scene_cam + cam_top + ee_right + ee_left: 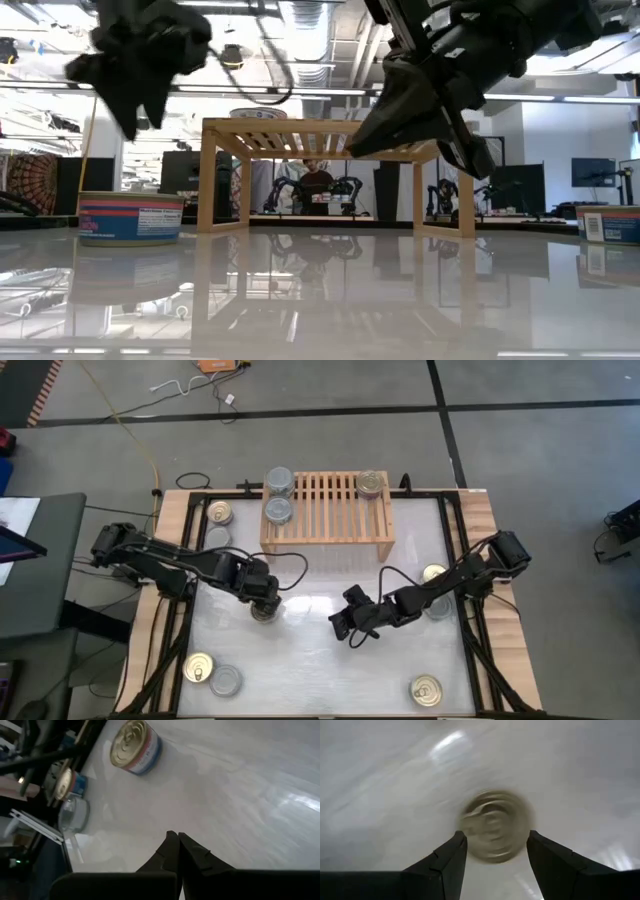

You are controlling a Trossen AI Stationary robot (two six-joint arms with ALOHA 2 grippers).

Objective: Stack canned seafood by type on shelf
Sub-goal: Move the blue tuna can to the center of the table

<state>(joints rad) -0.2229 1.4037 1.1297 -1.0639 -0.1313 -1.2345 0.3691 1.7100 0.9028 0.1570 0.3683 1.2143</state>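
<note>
Dark fingers (445,865) of the left gripper (265,603) frame a gold-topped can (495,826) on the white table (310,670), part open above it, with a clear gap to the can. Right gripper (347,628) hangs mid-table, pinched shut, holding nothing. On the wooden shelf (327,510): two silver cans (279,496) on the left, one gold can (371,484) on the right. Other cans sit scattered around the table's edges.

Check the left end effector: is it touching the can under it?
No. In the left wrist view the gold-lidded can shows between the left end effector fingers, but they are above it, with a clear gap.
</note>
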